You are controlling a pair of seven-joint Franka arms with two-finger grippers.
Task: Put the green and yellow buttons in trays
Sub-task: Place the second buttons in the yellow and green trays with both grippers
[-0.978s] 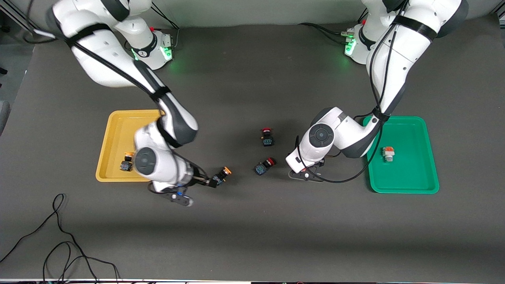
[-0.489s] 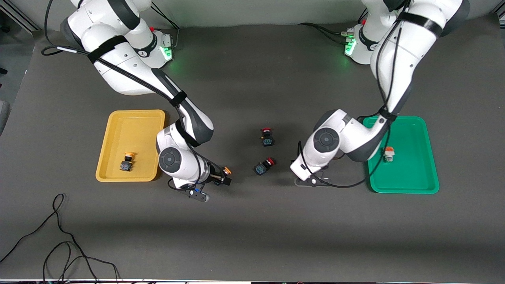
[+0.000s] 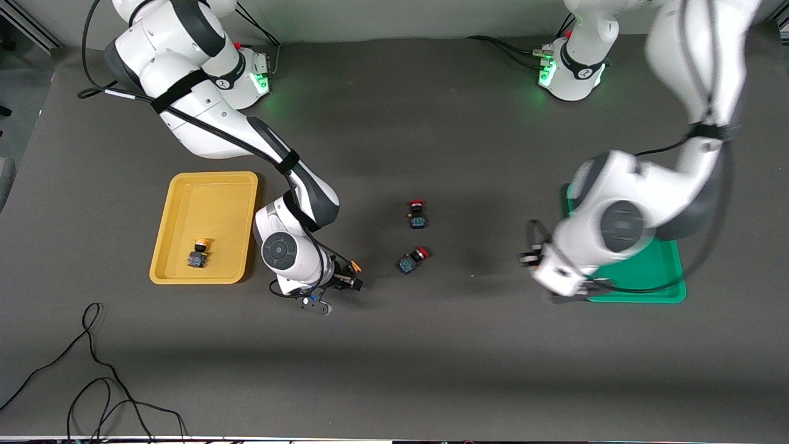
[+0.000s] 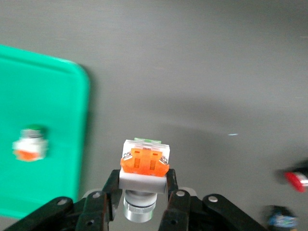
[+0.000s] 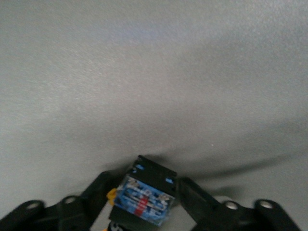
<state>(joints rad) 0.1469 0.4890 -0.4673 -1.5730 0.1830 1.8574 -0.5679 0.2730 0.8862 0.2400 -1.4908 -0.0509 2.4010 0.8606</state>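
Looking down from the front view, the right end effector (image 3: 346, 282) sits low over the dark tabletop (image 3: 431, 357), just beside the yellow tray (image 3: 185, 185), closing on a black-and-blue button with a yellow cap (image 3: 352, 269). A second yellow-capped button (image 3: 198, 254) lies inside that tray. Two red-capped buttons (image 3: 418, 214) (image 3: 412, 259) rest on the tabletop between the arms. The left arm's wrist hangs over the green tray (image 3: 653, 274), hiding much of it, and the left end effector can be made out just beside the tray.

From the left wrist view, the left end effector (image 4: 143, 192) is pressed against a white button with an orange block (image 4: 144, 161), held in the air over bare tabletop next to the green tray's edge. Another white and orange button (image 4: 30, 144) lies in the green tray.

From the right wrist view, the right end effector (image 5: 144, 197) is closing on the black-and-blue button's body from both sides.
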